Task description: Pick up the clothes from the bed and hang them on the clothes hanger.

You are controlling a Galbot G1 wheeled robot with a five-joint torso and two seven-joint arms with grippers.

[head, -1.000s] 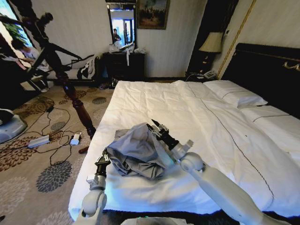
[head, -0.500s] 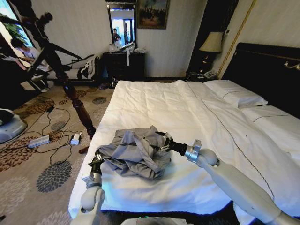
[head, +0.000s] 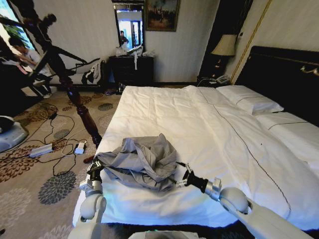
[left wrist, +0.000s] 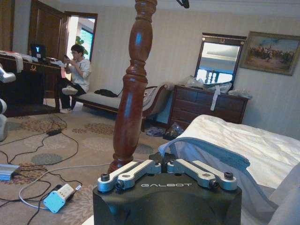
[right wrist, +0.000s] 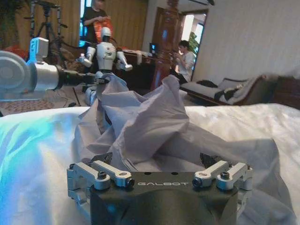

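The grey-blue clothes (head: 138, 160) lie crumpled on the bed (head: 199, 124) near its front left corner. My left gripper (head: 95, 168) is at the garment's left edge, over the side of the bed, shut on a fold of the cloth; from the right wrist view it (right wrist: 104, 78) pinches the far edge of the clothes (right wrist: 145, 117). My right gripper (head: 178, 179) rests low at the garment's right front edge, open, with cloth lying just ahead of its spread fingers (right wrist: 101, 159). The dark wooden clothes hanger (head: 79, 107) stands on the carpet left of the bed, close behind the left gripper (left wrist: 161, 161).
Cables and power adapters (head: 50, 147) lie on the patterned carpet beside the hanger's foot. A dark dresser (head: 132, 67) stands against the far wall. Pillows (head: 249, 102) and a black headboard (head: 284, 74) are at the right. A white machine base (head: 10, 132) sits at far left.
The right gripper came down from a raised hold, let go of the cloth and drew back toward the bed's front edge. The left gripper pulled the garment's edge leftward, and the heap now lies flatter.
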